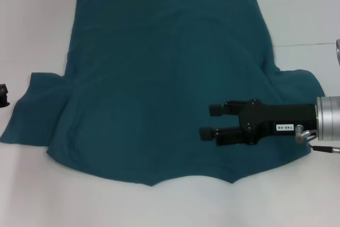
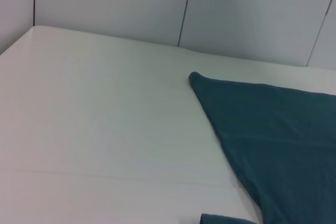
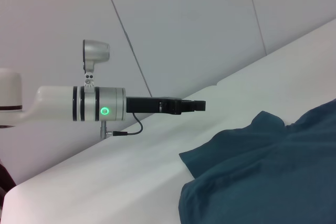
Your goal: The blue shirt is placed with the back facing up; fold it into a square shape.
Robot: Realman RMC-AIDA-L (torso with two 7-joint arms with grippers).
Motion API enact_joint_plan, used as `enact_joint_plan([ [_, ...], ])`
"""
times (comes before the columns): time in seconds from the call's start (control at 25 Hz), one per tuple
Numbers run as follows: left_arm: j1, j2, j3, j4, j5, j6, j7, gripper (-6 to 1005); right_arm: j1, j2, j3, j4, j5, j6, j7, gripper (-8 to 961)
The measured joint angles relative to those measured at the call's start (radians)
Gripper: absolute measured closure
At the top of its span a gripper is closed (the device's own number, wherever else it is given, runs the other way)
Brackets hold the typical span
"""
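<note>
White label "140-06" on the right gripper (image 1: 208, 120).

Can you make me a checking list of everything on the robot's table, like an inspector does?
Surface: white table, a thin seam line on its right side.
Job's things: blue shirt spread flat, plain side up, sleeves out to both sides, not yet folded.
Clutter: nothing seen.
Hands: right hand open, over the shirt's right side near the sleeve, holding nothing; left hand off the shirt, past its left sleeve, holding nothing.
Cables: short black cable at the right wrist; another cable looping under the left wrist.
Surroundings: pale wall panels with dark seams behind the table.
</note>
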Motion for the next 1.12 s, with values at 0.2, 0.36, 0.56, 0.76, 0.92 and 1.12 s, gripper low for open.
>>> enact_joint_plan([
  [0.2, -0.006, 0.0, 0.005, 0.007, 0.0, 0.0, 0.0, 946, 0.0, 0.0, 0.0, 0.0, 0.0, 0.0, 0.001, 54],
  [0.36, -0.009, 0.0, 0.007, 0.008, 0.0, 0.0, 0.0, 943, 0.0, 0.0, 0.0, 0.0, 0.0, 0.001, 0.001, 54],
  [0.56, 0.0, -0.005, 0.009, 0.002, -0.001, 0.003, 0.0, 940, 0.0, 0.0, -0.005, 0.0, 0.0, 0.019, 0.001, 54],
  [0.76, 0.01, -0.016, 0.003, 0.001, -0.007, 0.003, -0.001, 937, 0.001, 0.0, -0.008, 0.01, 0.0, 0.027, -0.004, 53],
  [0.92, 0.01, -0.019, 0.0, -0.006, -0.009, 0.001, -0.014, 858, 0.002, 0.0, -0.008, 0.011, 0.0, 0.027, -0.003, 53],
  [1.12, 0.003, -0.019, 0.008, -0.012, -0.003, -0.021, -0.055, 702, 0.002, 0.0, -0.009, 0.012, 0.0, 0.028, -0.002, 53],
])
